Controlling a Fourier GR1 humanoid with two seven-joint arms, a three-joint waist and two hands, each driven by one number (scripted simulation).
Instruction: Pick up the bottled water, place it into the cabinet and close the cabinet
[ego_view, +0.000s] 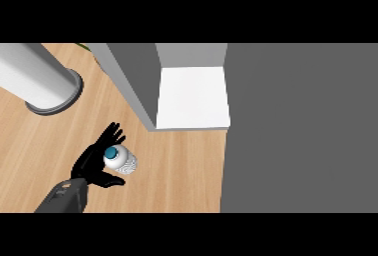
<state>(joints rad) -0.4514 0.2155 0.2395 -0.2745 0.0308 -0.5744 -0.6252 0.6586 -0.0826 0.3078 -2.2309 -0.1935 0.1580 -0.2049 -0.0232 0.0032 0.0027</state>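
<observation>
My left hand (94, 162) is open beside the bottled water (120, 161) on the counter (177, 170), near-left of the open cabinet (192, 97). The risk, as I judge it, is clipping the cabinet's left wall (my thumb doesn't wrap the bottle yet) and knocking it free.

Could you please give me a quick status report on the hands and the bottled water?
Left hand open beside bottled water on the counter. Right hand not in view. Cabinet open ahead. White cylinder far left, off the path.
</observation>
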